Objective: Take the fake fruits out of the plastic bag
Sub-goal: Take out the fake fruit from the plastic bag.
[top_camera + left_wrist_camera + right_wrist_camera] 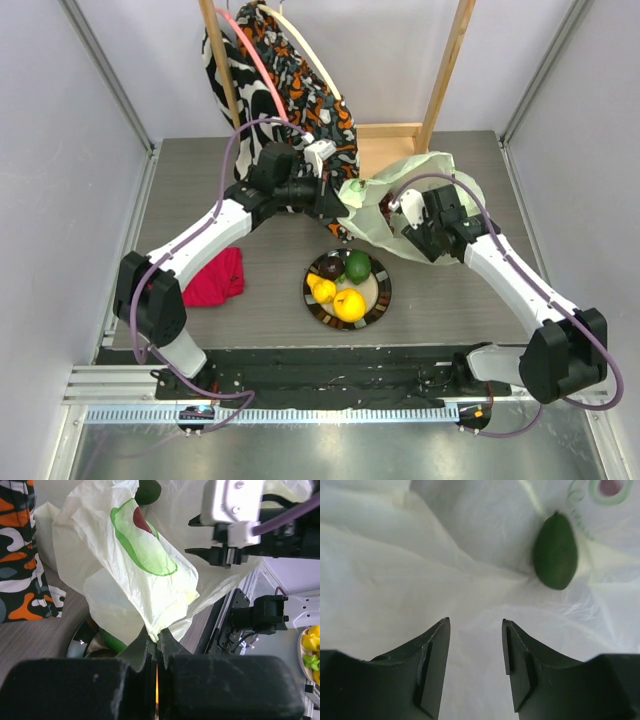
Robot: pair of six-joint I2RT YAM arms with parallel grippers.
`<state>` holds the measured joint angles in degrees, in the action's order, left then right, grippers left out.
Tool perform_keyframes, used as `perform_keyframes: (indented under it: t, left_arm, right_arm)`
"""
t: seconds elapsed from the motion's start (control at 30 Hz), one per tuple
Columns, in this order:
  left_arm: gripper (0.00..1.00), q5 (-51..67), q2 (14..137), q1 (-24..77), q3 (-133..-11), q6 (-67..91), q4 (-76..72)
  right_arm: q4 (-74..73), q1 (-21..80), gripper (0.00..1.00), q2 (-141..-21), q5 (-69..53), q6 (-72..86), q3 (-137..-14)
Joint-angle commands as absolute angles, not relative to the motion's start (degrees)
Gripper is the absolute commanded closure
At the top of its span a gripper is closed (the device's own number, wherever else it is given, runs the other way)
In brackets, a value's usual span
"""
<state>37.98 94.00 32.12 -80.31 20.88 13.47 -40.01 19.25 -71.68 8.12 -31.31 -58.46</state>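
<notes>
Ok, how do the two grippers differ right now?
The left gripper is shut, pinching a fold of the plastic bag; the right gripper is open, holding nothing. The left gripper is outside the bag; the right gripper faces its inside, a green fruit ahead, untouched. Both are at the bag.

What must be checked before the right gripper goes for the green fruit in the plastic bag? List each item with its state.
1. Left gripper holds the plastic bag: ok, shut on a fold of it.
2. Right gripper open: ok.
3. Green fruit in view: ok.
4. Green fruit between the jaws: not ok, it lies ahead and off to the right in the wrist view.
5. Film over the fruit: cannot tell.
6. Bare room on the plate: ok, at its right side.
</notes>
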Motion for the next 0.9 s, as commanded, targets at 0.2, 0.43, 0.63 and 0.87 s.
perform_keyframes:
  t: [0.2, 0.43, 0.63, 0.87]
  left_arm:
    - [1.0, 40.86, 92.99, 34.1, -80.86, 21.53, 10.99]
    - [1.0, 43.33, 93.6, 37.26, -81.74, 18.55, 13.44]
    - [1.0, 42.45, 93.08, 37.71, -82.09, 14.16, 17.48]
    - [1.0, 41.84, 93.16, 37.71, -82.35, 11.69, 20.04]
  right_arm:
    - [-26.64, 14.95, 0.27, -80.4, 15.2, -33.22, -58.43]
    - [-20.66, 10.82, 0.13, -98.58, 19.94, -33.74, -66.96]
    - [-17.76, 6.43, 0.13, -107.57, 22.06, -37.44, -73.65]
    - [-16.26, 2.64, 0.12, -114.95, 20.57, -39.81, -81.55]
